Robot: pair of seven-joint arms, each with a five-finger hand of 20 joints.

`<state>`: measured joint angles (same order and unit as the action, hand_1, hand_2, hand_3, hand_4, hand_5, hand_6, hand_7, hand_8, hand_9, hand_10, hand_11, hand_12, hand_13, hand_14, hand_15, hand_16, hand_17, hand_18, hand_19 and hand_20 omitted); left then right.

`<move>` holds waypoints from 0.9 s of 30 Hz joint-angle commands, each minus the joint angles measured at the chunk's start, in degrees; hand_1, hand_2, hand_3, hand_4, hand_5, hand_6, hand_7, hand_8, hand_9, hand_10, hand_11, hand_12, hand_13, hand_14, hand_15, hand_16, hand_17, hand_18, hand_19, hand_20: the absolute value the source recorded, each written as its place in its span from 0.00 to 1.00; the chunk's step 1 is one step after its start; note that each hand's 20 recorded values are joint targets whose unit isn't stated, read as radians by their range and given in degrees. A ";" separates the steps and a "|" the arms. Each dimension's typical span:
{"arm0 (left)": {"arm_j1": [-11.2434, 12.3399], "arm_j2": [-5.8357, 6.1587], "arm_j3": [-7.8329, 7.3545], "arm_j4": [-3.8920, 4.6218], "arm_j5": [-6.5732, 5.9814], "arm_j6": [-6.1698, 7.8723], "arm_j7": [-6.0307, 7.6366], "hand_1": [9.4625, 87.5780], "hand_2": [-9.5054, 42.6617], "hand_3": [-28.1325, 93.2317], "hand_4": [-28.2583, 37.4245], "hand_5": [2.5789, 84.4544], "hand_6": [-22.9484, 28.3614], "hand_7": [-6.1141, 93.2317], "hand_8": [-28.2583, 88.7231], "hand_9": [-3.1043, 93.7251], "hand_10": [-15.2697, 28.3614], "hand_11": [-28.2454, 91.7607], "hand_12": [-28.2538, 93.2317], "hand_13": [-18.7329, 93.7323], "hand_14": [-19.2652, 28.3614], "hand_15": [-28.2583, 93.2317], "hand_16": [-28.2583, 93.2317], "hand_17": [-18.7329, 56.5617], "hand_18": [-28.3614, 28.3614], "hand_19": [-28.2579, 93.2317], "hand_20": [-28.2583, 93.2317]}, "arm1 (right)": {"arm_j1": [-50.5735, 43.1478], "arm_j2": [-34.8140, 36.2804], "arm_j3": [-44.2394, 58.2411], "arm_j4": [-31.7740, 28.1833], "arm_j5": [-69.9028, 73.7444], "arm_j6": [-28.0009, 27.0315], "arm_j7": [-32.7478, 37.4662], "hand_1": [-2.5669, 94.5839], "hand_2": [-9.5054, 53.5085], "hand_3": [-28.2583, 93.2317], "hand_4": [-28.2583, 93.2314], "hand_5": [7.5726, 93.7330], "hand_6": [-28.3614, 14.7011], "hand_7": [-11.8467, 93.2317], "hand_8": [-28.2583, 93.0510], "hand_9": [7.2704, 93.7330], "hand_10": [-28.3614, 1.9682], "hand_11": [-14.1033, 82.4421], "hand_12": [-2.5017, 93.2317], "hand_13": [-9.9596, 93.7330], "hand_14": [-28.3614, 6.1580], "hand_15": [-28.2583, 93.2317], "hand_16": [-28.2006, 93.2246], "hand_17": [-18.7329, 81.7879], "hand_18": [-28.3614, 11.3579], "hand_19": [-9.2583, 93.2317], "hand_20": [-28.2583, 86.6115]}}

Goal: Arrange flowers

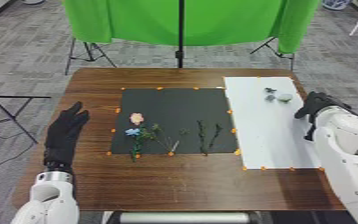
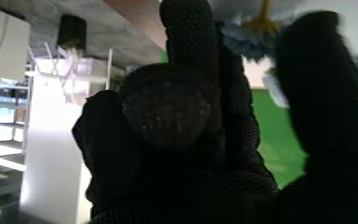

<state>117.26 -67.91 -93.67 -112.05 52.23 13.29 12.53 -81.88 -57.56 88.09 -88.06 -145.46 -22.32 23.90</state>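
Note:
My left hand (image 1: 67, 125) lies open, fingers straight, left of the black mat (image 1: 162, 102). At the white mat's right edge is my right hand (image 1: 316, 104); in the right wrist view the right hand (image 2: 189, 135) has curled, partly closed fingers. A blue-grey flower (image 2: 248, 41) with a yellow stem shows beyond them. On the black mat lie a pink flower (image 1: 136, 118), a blue flower (image 1: 133, 132), a leafy sprig (image 1: 155, 131) and two green stems (image 1: 202, 136) (image 1: 216, 134). A pale green-white bloom (image 1: 285, 98) and small grey-blue blooms (image 1: 270, 98) rest on the white mat.
The white mat (image 1: 262, 135) lies right of the black one on the brown table (image 1: 158, 187), both edged with orange marks. Behind the table hang a green cloth (image 1: 140, 22) and its stand (image 1: 181, 55). A tripod (image 1: 11, 117) stands at the left.

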 commanded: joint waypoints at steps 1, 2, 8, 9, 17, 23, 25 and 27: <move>0.71 -0.69 -0.16 0.14 0.16 -0.31 -0.66 0.15 0.16 0.77 0.06 0.50 0.53 0.15 0.20 0.47 0.66 0.35 0.33 0.44 0.73 0.30 0.25 0.30 0.68 0.24 0.36 | -3.18 -0.82 -2.13 1.74 -2.72 8.32 -3.88 0.62 0.00 0.58 0.13 0.76 0.72 0.28 0.27 0.94 0.63 0.36 0.28 1.00 0.79 0.68 0.50 0.83 0.44 1.00 0.69; 0.80 -0.72 -0.23 0.10 0.16 -0.41 -0.68 0.15 0.16 0.77 0.06 0.50 0.53 0.15 0.20 0.47 0.66 0.35 0.33 0.44 0.72 0.30 0.25 0.30 0.68 0.24 0.36 | -3.39 -0.91 -2.15 2.02 -3.21 9.51 -4.80 0.65 0.00 0.58 0.13 0.79 0.73 0.29 0.28 0.96 0.64 0.35 0.31 1.00 0.79 0.69 0.50 0.83 0.44 1.00 0.70; 1.03 -0.86 -0.49 -0.08 0.19 -0.36 -0.68 0.16 0.16 0.77 0.07 0.50 0.53 0.15 0.20 0.47 0.66 0.35 0.33 0.44 0.72 0.30 0.25 0.30 0.68 0.24 0.36 | -2.36 0.78 -2.83 1.53 -4.16 9.93 -6.37 0.69 0.00 0.60 0.10 0.87 0.72 0.31 0.30 0.99 0.70 0.35 0.35 1.00 0.82 0.72 0.48 0.84 0.44 1.00 0.71; 1.17 -0.77 -0.67 -0.15 0.14 -0.36 -0.49 0.16 0.16 0.77 0.07 0.50 0.53 0.15 0.20 0.47 0.66 0.35 0.33 0.44 0.72 0.30 0.25 0.30 0.68 0.24 0.36 | -1.71 1.61 -3.05 0.86 -4.17 10.90 -6.39 0.70 0.00 0.60 0.10 0.87 0.72 0.31 0.30 1.00 0.70 0.35 0.35 1.00 0.82 0.73 0.48 0.84 0.44 1.00 0.72; 1.51 0.79 -1.33 0.24 -2.14 4.74 2.56 0.16 0.16 0.77 0.06 0.50 0.53 0.15 0.20 0.47 0.66 0.35 0.33 0.44 0.72 0.30 0.25 0.30 0.67 0.24 0.36 | 7.28 8.10 -8.52 -11.18 5.14 13.11 -4.75 0.71 0.00 0.60 0.10 0.88 0.69 0.31 0.30 1.00 0.70 0.34 0.36 1.00 0.83 0.73 0.47 0.84 0.45 1.00 0.72; 1.71 0.90 -2.02 0.90 -2.74 5.97 2.38 0.15 0.16 0.78 0.05 0.50 0.53 0.16 0.20 0.47 0.66 0.36 0.33 0.44 0.72 0.30 0.25 0.31 0.67 0.24 0.36 | 16.15 8.55 -22.59 -18.48 13.76 11.84 -7.36 0.71 0.00 0.60 0.10 0.88 0.69 0.31 0.30 1.00 0.69 0.34 0.36 1.00 0.84 0.73 0.47 0.84 0.45 1.00 0.72; 1.59 0.82 -1.85 1.06 -3.20 5.73 2.33 0.15 0.16 0.78 0.05 0.50 0.53 0.16 0.20 0.47 0.66 0.36 0.33 0.44 0.71 0.30 0.25 0.31 0.66 0.24 0.36 | 20.04 7.28 -28.26 -18.91 17.66 10.46 -8.09 0.71 0.00 0.60 0.10 0.88 0.68 0.31 0.30 1.00 0.69 0.34 0.36 1.00 0.84 0.73 0.47 0.85 0.45 1.00 0.72; 1.35 0.81 -1.58 1.22 -3.01 5.44 2.13 0.15 0.17 0.78 0.04 0.50 0.53 0.16 0.20 0.47 0.66 0.36 0.33 0.44 0.71 0.30 0.25 0.31 0.66 0.24 0.36 | 23.37 5.36 -33.51 -18.29 20.06 9.96 -9.51 0.71 0.00 0.60 0.10 0.88 0.68 0.31 0.31 1.00 0.69 0.34 0.36 1.00 0.84 0.73 0.47 0.85 0.45 1.00 0.72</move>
<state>118.09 -67.07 -95.27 -111.86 50.04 19.65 15.21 -69.53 -46.37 67.65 -103.20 -132.41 -10.82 19.24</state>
